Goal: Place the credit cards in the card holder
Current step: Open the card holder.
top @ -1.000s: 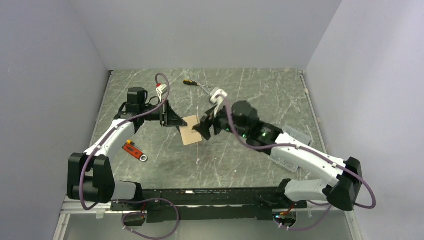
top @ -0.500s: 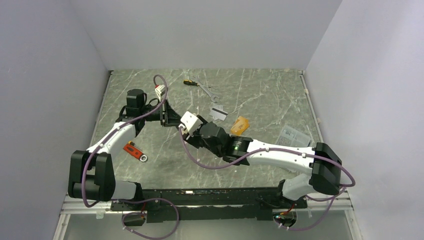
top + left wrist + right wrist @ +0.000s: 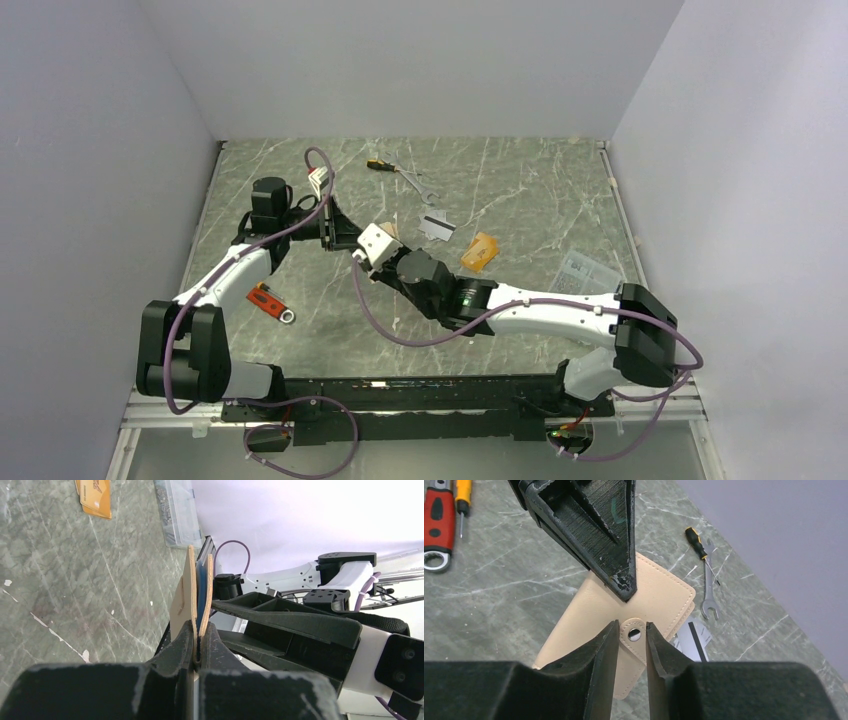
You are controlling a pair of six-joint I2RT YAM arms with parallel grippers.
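A: Top view. Left fingers (image 3: 347, 238) and the right arm (image 3: 540, 305) meet mid-surface (image 3: 520, 190). Only a tan sliver of the card holder (image 3: 392, 230) shows between them. The orange card (image 3: 480, 250) and a silver card (image 3: 436, 226) lie flat just to its right.

B: And that arm's tips?

A: Tucked under its own wrist, out of sight.

B: Left wrist view?

A: Card holder (image 3: 197, 590) is seen edge-on, blue lining between its leaves. Its near edge is pinched tight by the left fingers (image 3: 198, 630), which are closed on it.

B: Right wrist view?

A: Holder's tan face (image 3: 659, 600) is tilted, with a left fingertip pressed on its upper part. The snap tab (image 3: 634, 635) sits between the right fingers (image 3: 631, 626), which are narrowed to roughly the tab's width and flank both its edges. Cannot tell whether they actually pinch it.
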